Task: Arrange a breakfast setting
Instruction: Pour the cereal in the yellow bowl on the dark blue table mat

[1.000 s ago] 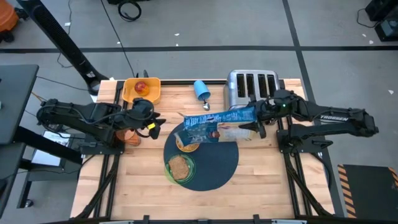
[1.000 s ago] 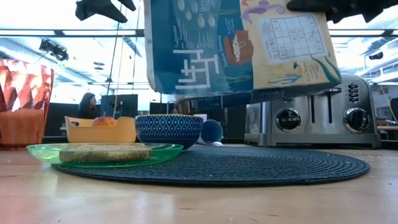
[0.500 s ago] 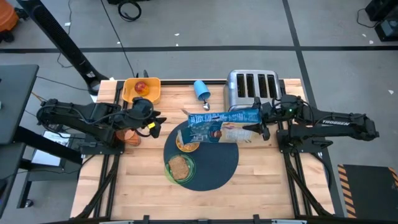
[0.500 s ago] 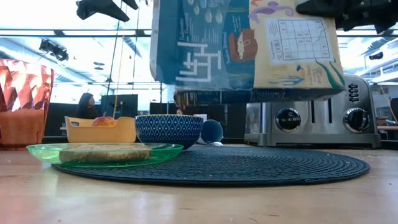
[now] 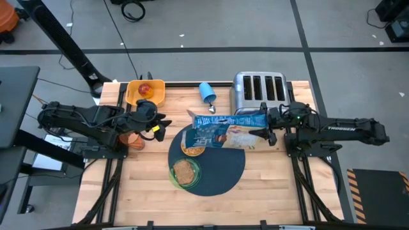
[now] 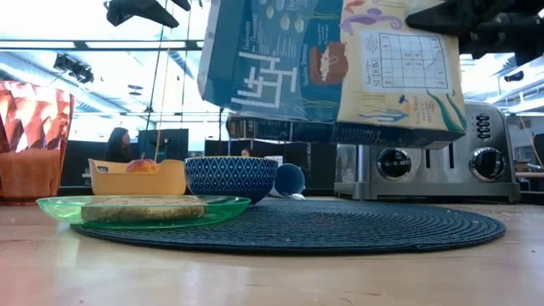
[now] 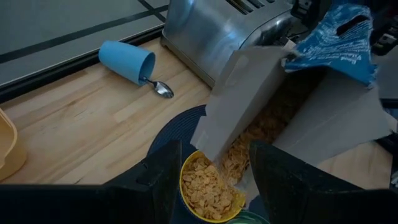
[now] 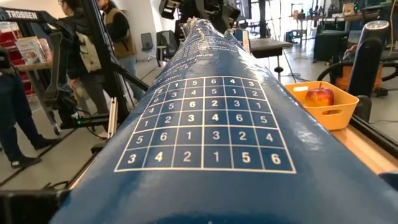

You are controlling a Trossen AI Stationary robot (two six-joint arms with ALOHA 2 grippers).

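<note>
Clamping the tilted cereal box (image 5: 227,130), the right gripper (image 5: 268,130) hides its fingers; the left wrist view shows flakes in the bowl (image 7: 208,190), past the part-open left gripper (image 7: 211,171).

a large round dark blue-grey woven mat (image 5: 220,167) carries a small yellow cereal bowl (image 7: 210,191) full of flakes and a green glass plate with toast (image 5: 185,172). a blue plastic cup (image 5: 207,92) lies tipped beside a metal spoon (image 7: 157,88).
</note>
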